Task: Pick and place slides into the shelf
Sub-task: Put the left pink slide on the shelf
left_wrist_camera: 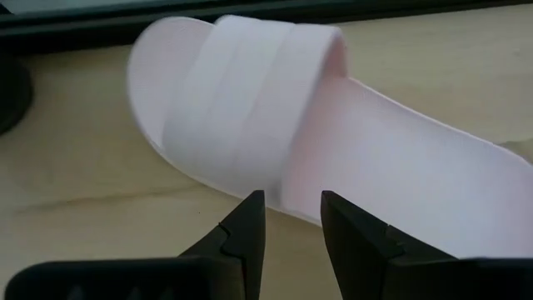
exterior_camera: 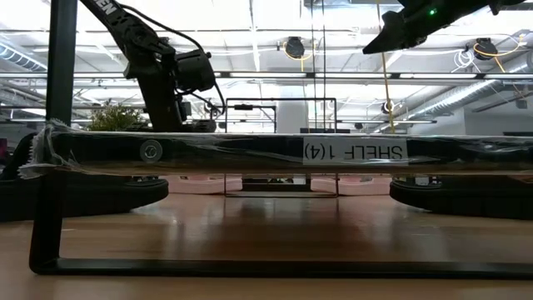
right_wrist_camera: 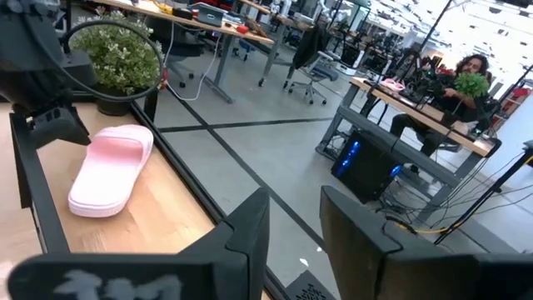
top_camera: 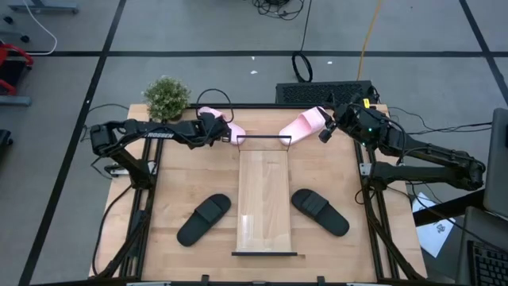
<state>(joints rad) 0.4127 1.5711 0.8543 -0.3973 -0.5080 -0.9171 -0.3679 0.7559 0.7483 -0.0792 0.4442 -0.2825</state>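
Two pale pink slides lie sole-down at the table's far end: one at the far left [top_camera: 236,129], one [top_camera: 302,125] just right of the shelf's far bar. Two black slides [top_camera: 204,218] [top_camera: 320,212] lie on either side of the shelf [top_camera: 264,199], a long light board on black bars. My left gripper [top_camera: 225,133] [left_wrist_camera: 291,208] is down low at the left pink slide [left_wrist_camera: 333,142], open by a narrow gap, its tips at the sole's side edge below the strap. My right gripper [top_camera: 324,131] [exterior_camera: 375,46] [right_wrist_camera: 293,208] hangs high above the table, narrowly open and empty. My left gripper comes at the left pink slide slanting down, its two fingertips [left_wrist_camera: 250,208] right at the sole's side edge [left_wrist_camera: 287,204] below the strap. I cannot tell whether they touch it. The slide lies flat on the table.
A potted plant [top_camera: 167,97] stands at the far left corner. A dark keyboard-like block [top_camera: 321,93] lies along the far edge behind the right pink slide. Bare wood shows between the shelf and the black slides. A person sits far off in the room [right_wrist_camera: 466,83].
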